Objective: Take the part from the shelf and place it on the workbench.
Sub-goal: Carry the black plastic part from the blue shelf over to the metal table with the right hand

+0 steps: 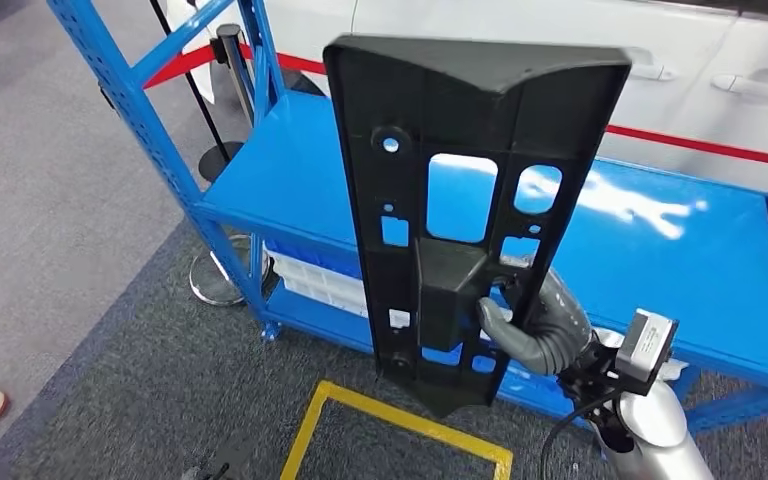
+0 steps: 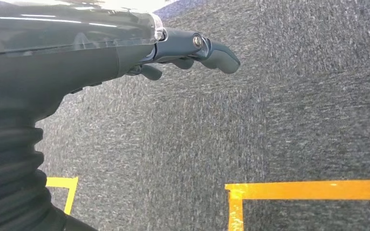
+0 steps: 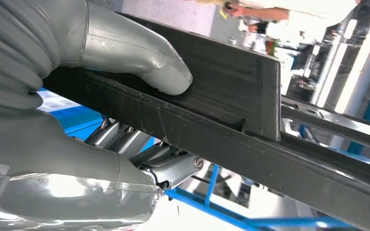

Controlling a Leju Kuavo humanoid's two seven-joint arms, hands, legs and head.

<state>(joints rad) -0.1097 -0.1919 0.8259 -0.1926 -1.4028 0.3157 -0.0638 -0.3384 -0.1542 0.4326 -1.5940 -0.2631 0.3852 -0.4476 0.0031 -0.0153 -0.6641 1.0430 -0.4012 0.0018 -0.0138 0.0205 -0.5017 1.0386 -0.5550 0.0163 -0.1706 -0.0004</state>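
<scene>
The part (image 1: 460, 220) is a long black plastic panel, held upright through the middle of the head view, wide at the top and narrowing to a point at the bottom. It is pierced with cut-outs, through which the blue shelf (image 1: 660, 250) behind it shows, and it has a boxy block moulded on near its lower half.

The right hand (image 1: 535, 325) comes in from the lower right of the frame and grips the panel at that block. In the right wrist view the thick grey thumb (image 3: 139, 57) presses flat on one face of the block and the fingers (image 3: 139, 154) are curled against the other side, so the hand is clamped on the part.

The panel looks stiff and ribbed, and probably fairly light for its size, being thin-walled with many openings. Its faces look smooth and a little slick, so a flat pinch could slide. Most of the length stands above the hold, which makes it top-heavy in the hand and likely to swing or twist at the wrist. The block is a sensible hold, because it gives the thumb a raised edge to bear against.

The left hand (image 2: 192, 53) hangs over grey carpet (image 2: 270, 120) marked with yellow tape (image 2: 313, 190), holding nothing, its fingers loosely curled rather than spread.
</scene>
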